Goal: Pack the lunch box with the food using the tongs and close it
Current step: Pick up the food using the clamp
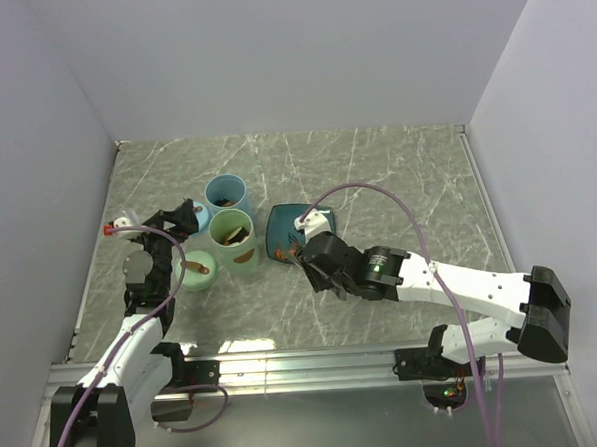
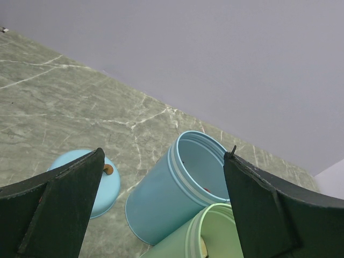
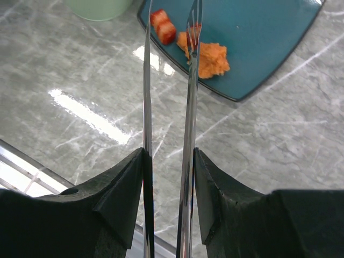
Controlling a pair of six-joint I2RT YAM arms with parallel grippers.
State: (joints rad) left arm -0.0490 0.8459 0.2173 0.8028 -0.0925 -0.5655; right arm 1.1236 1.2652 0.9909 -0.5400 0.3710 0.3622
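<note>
**Right gripper clamped on the tongs, tips over the plate; left gripper wide open by the tubs**

In the right wrist view, the right gripper (image 3: pixel 169 153) sits at the bottom of the frame with its black fingers (image 3: pixel 121 188) pressed in on the tongs (image 3: pixel 190 107). Both silver arms are held between the pads with a narrow gap between them. The arms run straight up the frame to the teal plate (image 3: pixel 258 37) at the upper right. The tips end over the plate's left part. The right tip is at the orange chunks (image 3: pixel 210 58), though contact cannot be judged. The left tip is just beside the red-and-white cubes (image 3: pixel 164 27). The plate lies on the grey marble table (image 3: pixel 80 64).

In the left wrist view, the left gripper (image 2: pixel 165 156) has its jaws spread wide and holds nothing. Between them stands the blue tub (image 2: pixel 172 199), with the green tub (image 2: pixel 209 236) touching it at lower right. A blue lid (image 2: pixel 94 185) lies flat at left.

From above, the left gripper (image 1: pixel 178 222) is in the left half, beside both tubs, and the plate (image 1: pixel 279 225) is just right of the green tub (image 1: pixel 234 242).
</note>
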